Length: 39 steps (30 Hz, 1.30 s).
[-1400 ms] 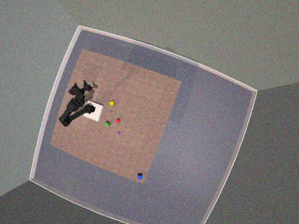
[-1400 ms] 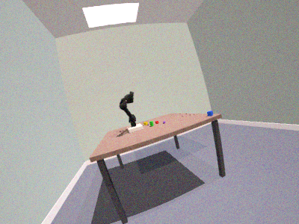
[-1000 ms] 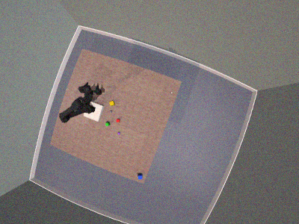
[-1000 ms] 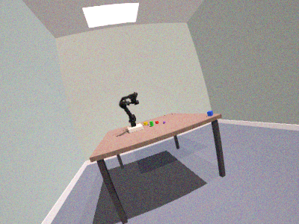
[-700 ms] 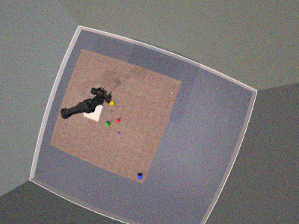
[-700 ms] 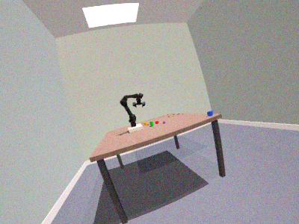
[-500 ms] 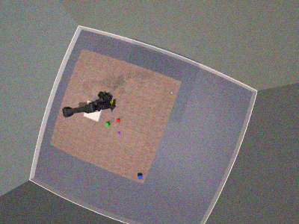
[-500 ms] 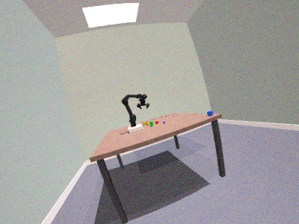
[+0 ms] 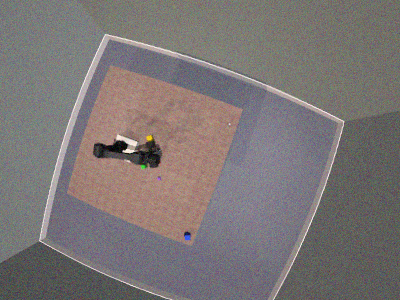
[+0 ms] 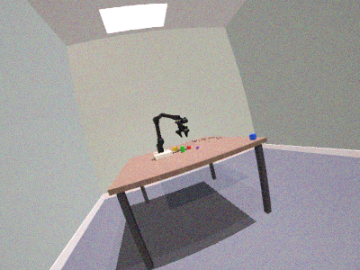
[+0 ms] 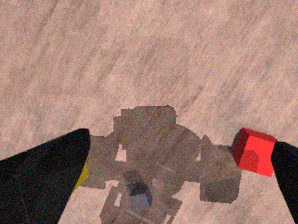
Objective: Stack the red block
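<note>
While one red block (image 11: 255, 151) lies, one end effector (image 10: 183, 133) gapes.

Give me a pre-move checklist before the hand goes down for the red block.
1. Hand open and empty: ok, fingers wide, nothing between them.
2. Red block in sight: ok, in the wrist view it sits on the table by the right finger.
3. Block centred between the fingers: not ok, it lies at the right edge, not in the middle of the gap.
4. Green tower standing: cannot tell, too small in the exterior view.
5. Hand above the blocks: ok, the exterior view shows it raised over the table.
6. Yellow block out of the way: cannot tell, a yellow edge shows beside the left finger.
</note>
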Available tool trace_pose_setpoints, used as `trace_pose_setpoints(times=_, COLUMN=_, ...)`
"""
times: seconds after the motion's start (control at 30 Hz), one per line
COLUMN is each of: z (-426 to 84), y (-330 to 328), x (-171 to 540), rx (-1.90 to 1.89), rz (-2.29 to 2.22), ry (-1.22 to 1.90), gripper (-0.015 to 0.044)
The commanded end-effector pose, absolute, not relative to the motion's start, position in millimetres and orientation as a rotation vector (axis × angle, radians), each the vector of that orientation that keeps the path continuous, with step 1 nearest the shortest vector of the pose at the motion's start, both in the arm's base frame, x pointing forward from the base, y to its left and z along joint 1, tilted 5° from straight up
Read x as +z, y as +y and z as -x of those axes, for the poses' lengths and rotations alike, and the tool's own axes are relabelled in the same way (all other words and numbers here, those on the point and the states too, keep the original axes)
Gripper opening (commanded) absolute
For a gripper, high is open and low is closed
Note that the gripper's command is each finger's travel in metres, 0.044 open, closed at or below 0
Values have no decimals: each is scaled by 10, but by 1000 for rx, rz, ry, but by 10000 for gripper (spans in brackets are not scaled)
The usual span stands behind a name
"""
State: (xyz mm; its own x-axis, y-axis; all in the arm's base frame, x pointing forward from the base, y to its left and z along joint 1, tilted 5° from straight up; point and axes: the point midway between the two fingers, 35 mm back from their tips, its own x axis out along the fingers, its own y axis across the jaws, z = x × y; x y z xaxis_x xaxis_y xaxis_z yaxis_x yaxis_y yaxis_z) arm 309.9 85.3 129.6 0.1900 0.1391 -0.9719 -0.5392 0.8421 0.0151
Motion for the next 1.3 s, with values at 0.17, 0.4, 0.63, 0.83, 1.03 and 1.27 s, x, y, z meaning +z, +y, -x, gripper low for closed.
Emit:
trace_pose_setpoints(times=0.17, z=-3233, y=146, x=967, rx=224, rz=349, ry=1491, gripper=440)
trace_pose_setpoints(times=0.4, z=-3238, y=109, x=924, rx=223, rz=349, ry=1492, gripper=440)
trace_pose_setpoints(times=0.63, z=-3261, y=78, x=517, rx=223, rz=349, ry=1492, gripper=440)
trace_pose_setpoints(times=0.83, z=-3254, y=66, x=495, rx=223, rz=349, ry=1492, gripper=440)
trace_pose_setpoints(times=1.03, z=-3263, y=61, x=417, rx=223, rz=350, ry=1492, gripper=440)
trace_pose_setpoints(times=1.27, z=-3272, y=52, x=303, rx=223, rz=350, ry=1492, gripper=440)
